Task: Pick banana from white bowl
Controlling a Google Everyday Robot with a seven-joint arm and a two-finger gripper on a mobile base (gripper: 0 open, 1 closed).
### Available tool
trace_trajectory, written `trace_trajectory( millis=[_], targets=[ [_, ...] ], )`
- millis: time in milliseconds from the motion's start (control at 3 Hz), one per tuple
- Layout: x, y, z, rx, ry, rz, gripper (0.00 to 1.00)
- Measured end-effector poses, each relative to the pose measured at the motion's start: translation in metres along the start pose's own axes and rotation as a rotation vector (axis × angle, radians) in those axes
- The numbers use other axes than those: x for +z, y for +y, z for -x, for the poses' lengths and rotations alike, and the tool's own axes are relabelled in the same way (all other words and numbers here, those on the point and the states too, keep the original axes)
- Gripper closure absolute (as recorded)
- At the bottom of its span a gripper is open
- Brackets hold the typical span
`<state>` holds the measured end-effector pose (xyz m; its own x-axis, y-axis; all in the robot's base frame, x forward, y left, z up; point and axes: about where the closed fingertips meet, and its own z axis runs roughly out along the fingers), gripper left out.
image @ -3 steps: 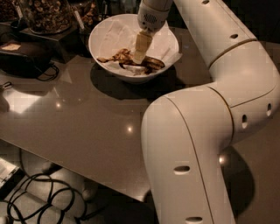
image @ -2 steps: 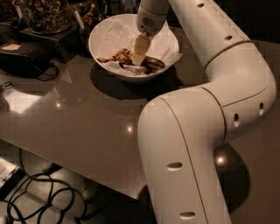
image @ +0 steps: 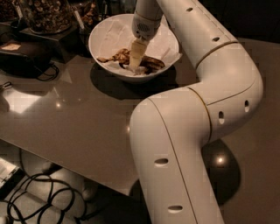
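Note:
The white bowl (image: pixel 103 34) stands at the far middle of the dark table, lined with crumpled white paper. The banana (image: pixel 152 64), a limp brown-yellow peel, lies across the bowl's bottom with strips splayed left and right. My gripper (image: pixel 134 65) reaches straight down into the bowl from the white arm and its pale yellow tip rests on the middle of the banana, hiding that part of the peel. The banana lies in the bowl, not lifted.
Glass jars of brown snacks (image: pixel 43 13) stand at the back left beside the bowl. A black device (image: pixel 22 59) with a cord sits at the left. My arm's large elbow (image: pixel 175 144) fills the front right. Cables (image: pixel 35 203) lie on the floor below the table's front edge.
The gripper has sunk a little lower onto the banana. The arm's elbow has shifted slightly left. The bowl and banana have not moved.

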<state>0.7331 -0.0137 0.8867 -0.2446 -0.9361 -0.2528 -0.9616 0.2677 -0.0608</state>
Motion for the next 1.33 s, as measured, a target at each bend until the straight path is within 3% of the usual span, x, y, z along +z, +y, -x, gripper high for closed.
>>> trace_trajectory(
  millis=[1000,1333],
  targets=[
    [0.009,0.014,0.002,-0.066,0.044,0.04,1.0],
    [-0.012,0.021,-0.012,-0.057,0.02,0.032,1.0]
  ],
)
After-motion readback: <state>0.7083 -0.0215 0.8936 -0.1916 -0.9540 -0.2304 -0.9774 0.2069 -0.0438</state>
